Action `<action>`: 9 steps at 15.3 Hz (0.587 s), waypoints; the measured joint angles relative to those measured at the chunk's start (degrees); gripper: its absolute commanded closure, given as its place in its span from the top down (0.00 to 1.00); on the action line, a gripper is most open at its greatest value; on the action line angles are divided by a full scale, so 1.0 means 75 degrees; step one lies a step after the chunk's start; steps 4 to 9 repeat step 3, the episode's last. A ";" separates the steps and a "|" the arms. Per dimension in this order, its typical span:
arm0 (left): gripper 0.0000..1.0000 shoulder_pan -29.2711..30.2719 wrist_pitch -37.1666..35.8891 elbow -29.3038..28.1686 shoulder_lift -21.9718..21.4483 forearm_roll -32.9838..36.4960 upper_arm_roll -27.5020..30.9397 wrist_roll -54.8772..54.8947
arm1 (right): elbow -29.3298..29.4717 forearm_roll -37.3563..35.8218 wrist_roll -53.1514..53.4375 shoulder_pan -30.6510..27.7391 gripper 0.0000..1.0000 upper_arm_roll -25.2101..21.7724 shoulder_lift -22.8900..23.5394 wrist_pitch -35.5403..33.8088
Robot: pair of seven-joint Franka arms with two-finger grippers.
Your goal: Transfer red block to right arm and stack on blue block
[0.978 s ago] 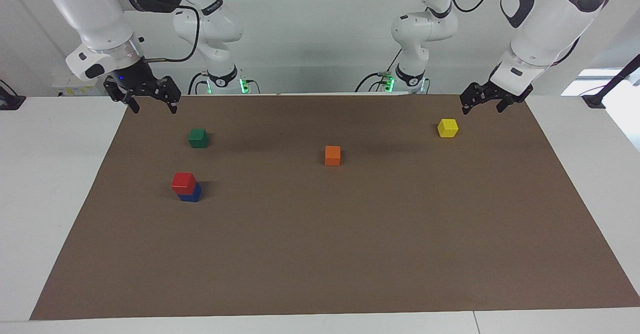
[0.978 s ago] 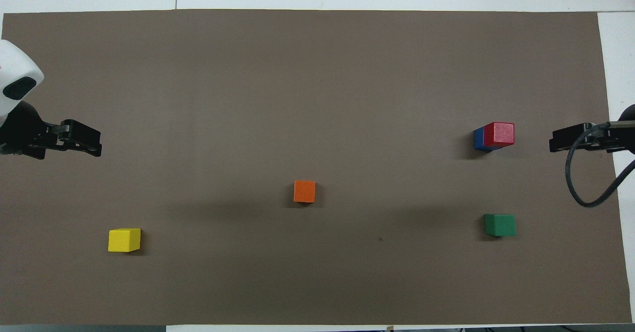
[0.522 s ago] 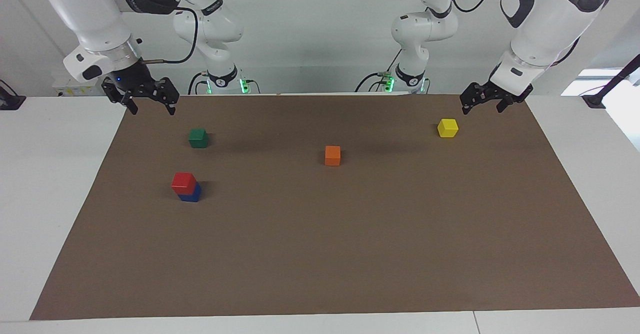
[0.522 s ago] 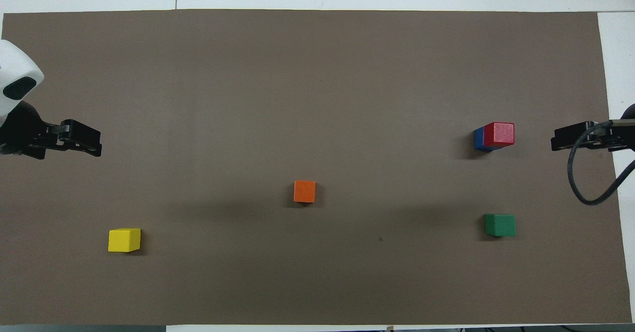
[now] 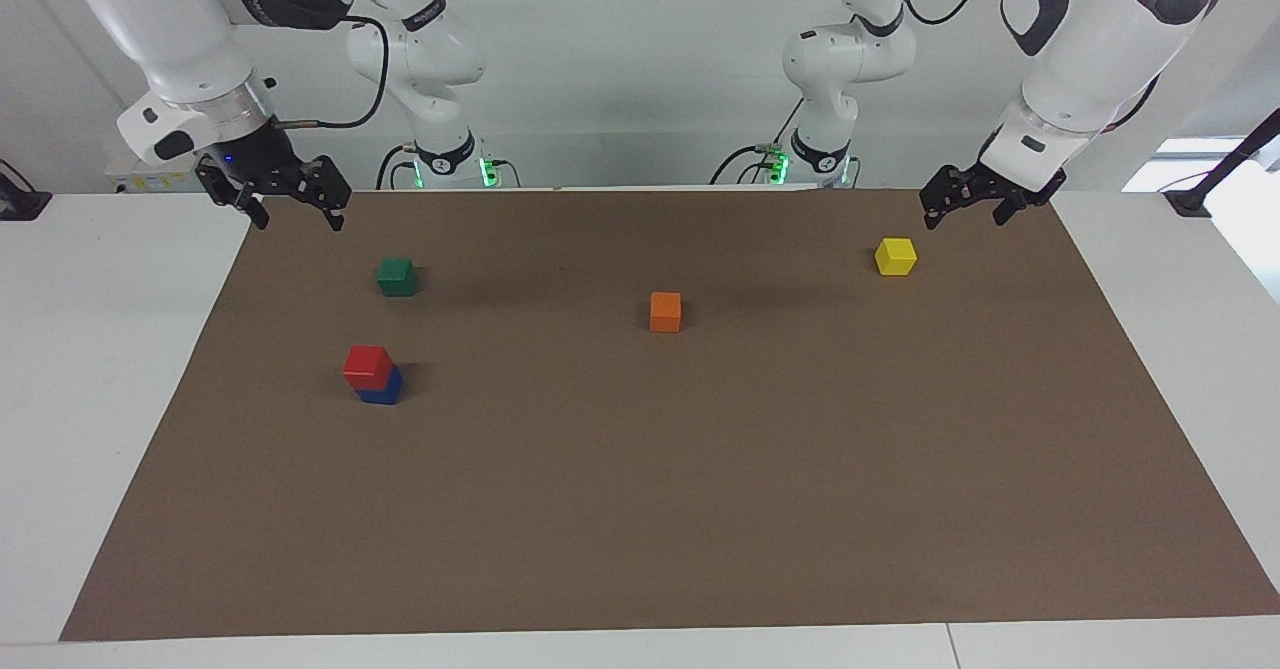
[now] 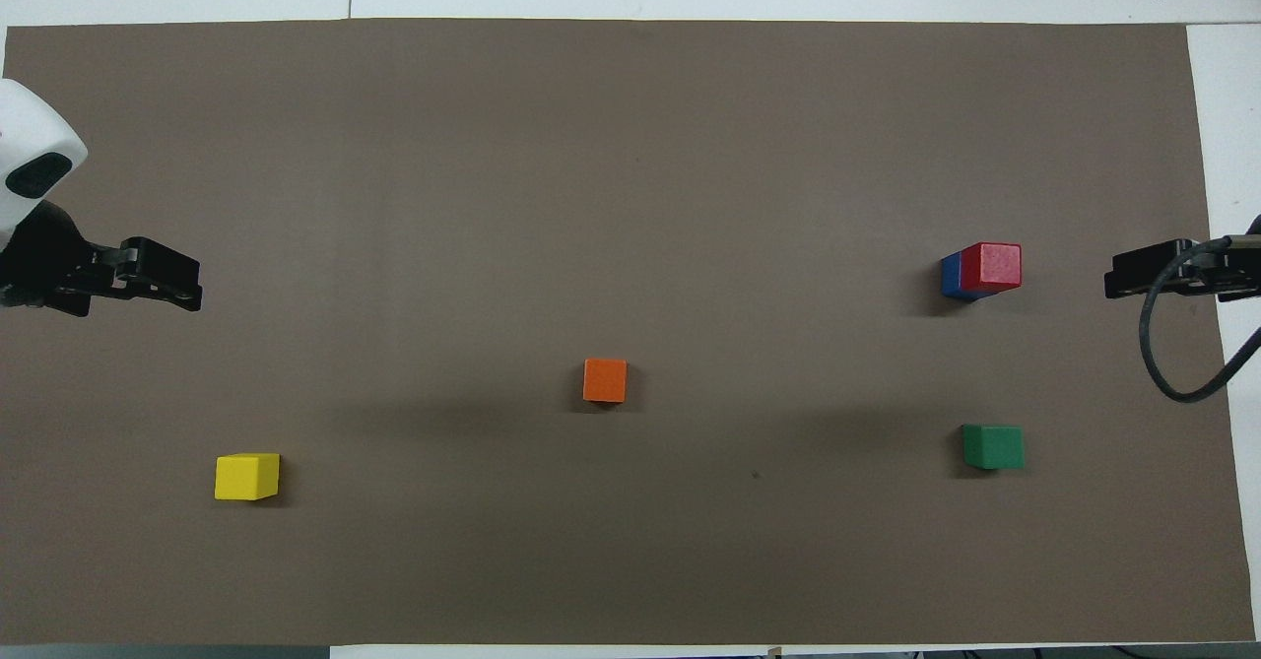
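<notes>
The red block [image 5: 366,366] sits on top of the blue block [image 5: 386,389], slightly offset, on the brown mat [image 5: 700,509] toward the right arm's end of the surface. The green block [image 5: 397,276] lies nearer to the robots than that stack. The orange block [image 5: 665,311] rests near the middle of the mat, and the yellow block [image 5: 895,256] lies toward the left arm's end.

The right gripper [image 5: 290,207] hangs over the middle of the mat's edge at its own end, jaws released and empty, a small green light at its arm's base. The left gripper [image 5: 962,203] hangs over the mat's edge near the yellow block, jaws released and empty.

Dark lettering runs along the right arm's [image 5: 180,39] black joint band but cannot be read.
</notes>
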 measured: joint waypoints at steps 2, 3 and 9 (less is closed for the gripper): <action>1.00 0.0000 0.0000 0.0000 0.0000 0.0000 0.0000 0.0000 | 0.0000 0.0000 0.0000 -0.0007 1.00 -0.0004 0.0002 0.0000; 1.00 0.0000 0.0000 0.0000 0.0000 0.0000 0.0000 0.0000 | 0.0000 0.0000 0.0000 -0.0011 1.00 -0.0005 0.0002 0.0000; 1.00 0.0000 0.0000 0.0000 0.0000 0.0000 0.0000 0.0000 | 0.0000 0.0000 0.0000 -0.0011 1.00 -0.0005 0.0002 0.0000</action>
